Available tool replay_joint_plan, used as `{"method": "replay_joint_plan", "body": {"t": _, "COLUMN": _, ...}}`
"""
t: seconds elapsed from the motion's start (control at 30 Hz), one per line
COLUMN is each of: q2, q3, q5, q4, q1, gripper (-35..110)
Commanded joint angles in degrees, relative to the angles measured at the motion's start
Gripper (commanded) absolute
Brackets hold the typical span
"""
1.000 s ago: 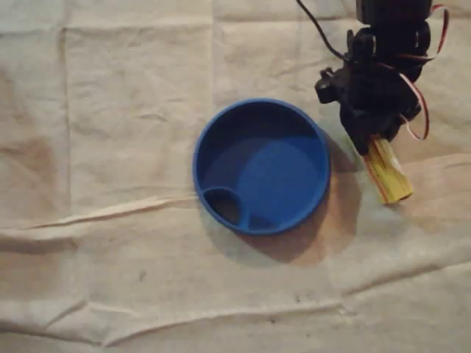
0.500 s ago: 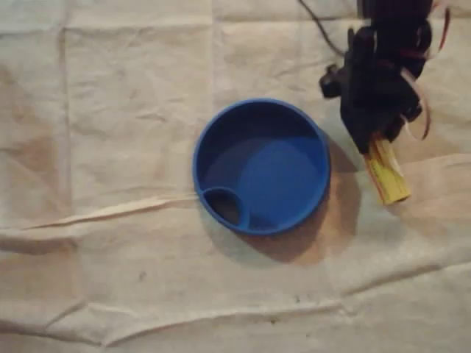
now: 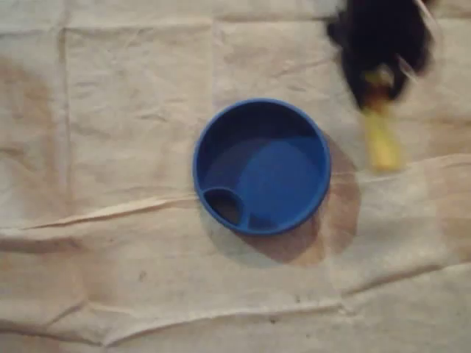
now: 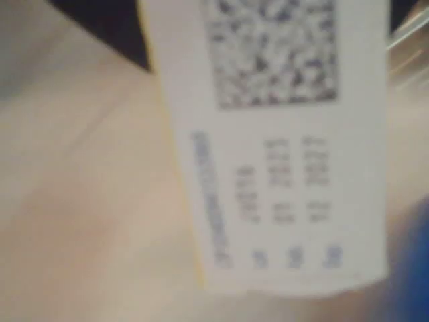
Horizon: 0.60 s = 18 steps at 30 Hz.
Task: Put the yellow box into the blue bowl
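Note:
The blue bowl [image 3: 261,166] sits on the cloth at the middle of the overhead view, with a small inner pocket at its lower left. To its upper right, the black arm is blurred, and its gripper [image 3: 379,84] is shut on the top end of the yellow box [image 3: 383,141]. The box hangs down from it, off the cloth, beside the bowl's right rim. In the wrist view the box's white printed face [image 4: 281,147] takes up most of the picture, with a speckled code at top. A sliver of the blue bowl [image 4: 412,268] shows at the lower right.
A creased beige cloth [image 3: 110,184] covers the whole table, with raised folds running across below the bowl. Red and black wires hang by the arm at the upper right.
The arm has lifted the yellow box and moved it up the picture, away from its spot on the cloth. The bowl has not moved.

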<state>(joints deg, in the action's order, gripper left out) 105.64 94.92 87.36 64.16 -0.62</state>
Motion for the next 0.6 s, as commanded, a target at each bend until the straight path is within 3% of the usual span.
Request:
{"method": "replay_joint_plan", "body": {"t": 0.0, "q2": 7.03, "q3": -3.6, "q5": -0.44, "q4": 0.35, "q1": -5.54, "gripper": 0}}
{"method": "replay_joint_plan", "body": {"t": 0.23, "q2": 4.39, "q3": -3.78, "q5": -0.44, "q4": -0.53, "q1": -10.81, "gripper": 0}}
{"method": "replay_joint_plan", "body": {"t": 0.57, "q2": -6.59, "q3": -6.86, "q5": -0.53, "q4": -11.25, "q1": -11.34, "gripper": 0}}
